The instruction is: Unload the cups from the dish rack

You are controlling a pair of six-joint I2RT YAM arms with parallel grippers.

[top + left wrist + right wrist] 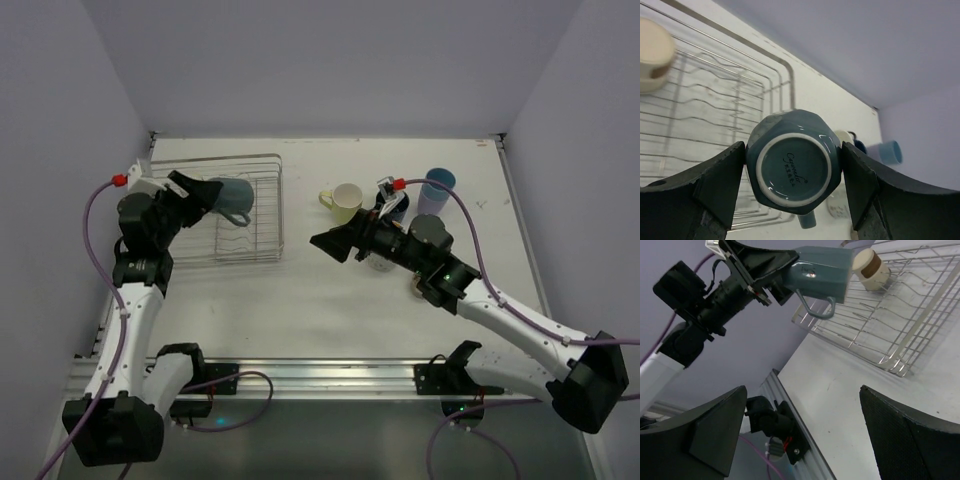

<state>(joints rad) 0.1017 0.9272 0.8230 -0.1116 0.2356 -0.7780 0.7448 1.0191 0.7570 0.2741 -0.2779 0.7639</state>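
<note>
The left hand [794, 172] is clamped on the dark teal faceted ceramic mug [822, 270], held sideways above the silver wire dish rack [262, 215]; the right hand [338, 243] gapes empty. Carried low, the mug's downward handle could snag the rack's rim and twist it loose.

Open desk [300, 310] runs along the near side, between the dish rack [240, 215] and the right arm. The right claw [335, 245], spread wide, juts toward the rack's near right corner. Behind it, a pale yellow mug [346, 201], navy cup [397, 208] and light blue tumbler [437, 188] crowd the far right. A tan cup [652, 55] sits inside the rack.
</note>
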